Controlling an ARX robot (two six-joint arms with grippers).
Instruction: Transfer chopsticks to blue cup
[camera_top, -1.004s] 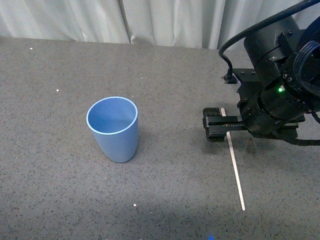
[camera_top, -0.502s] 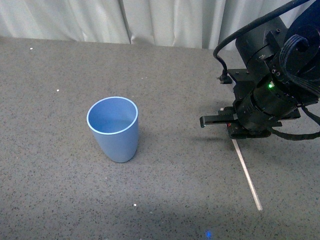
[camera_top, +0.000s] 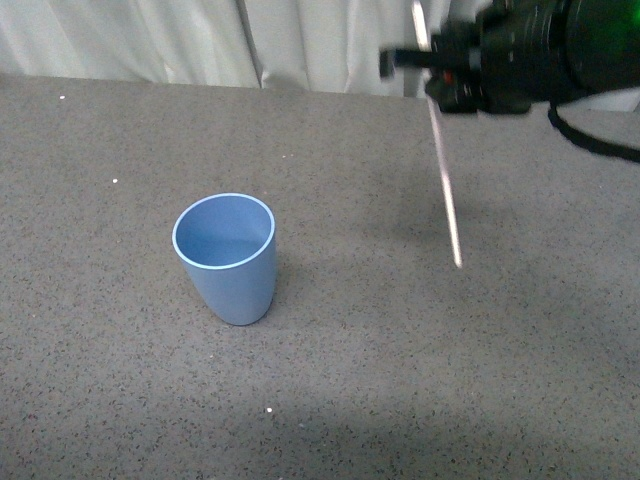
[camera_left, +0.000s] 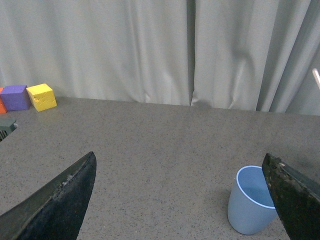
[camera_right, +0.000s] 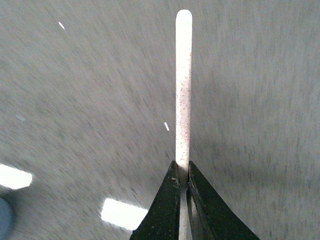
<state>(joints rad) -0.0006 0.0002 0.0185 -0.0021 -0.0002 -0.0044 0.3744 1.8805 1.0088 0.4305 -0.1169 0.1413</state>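
The blue cup (camera_top: 227, 257) stands upright on the grey table, left of centre in the front view; it also shows in the left wrist view (camera_left: 251, 201). My right gripper (camera_top: 428, 62) is high at the top right, shut on the chopsticks (camera_top: 444, 185), a thin cream stick that hangs down nearly upright, its lower end in the air to the right of the cup. In the right wrist view the stick (camera_right: 183, 90) runs out from between the shut fingers of the gripper (camera_right: 183, 172). My left gripper (camera_left: 182, 200) is open and empty, high over the table, with the cup near one finger.
A grey speckled table (camera_top: 120, 380) stretches across the view, with white curtains (camera_top: 150, 40) behind it. A yellow block (camera_left: 41, 96) and a purple block (camera_left: 15, 96) sit at the table's far edge in the left wrist view.
My right gripper has risen from the table to the top of the front view with the chopsticks in it. The stick has swung from lying on the table to hanging nearly upright.
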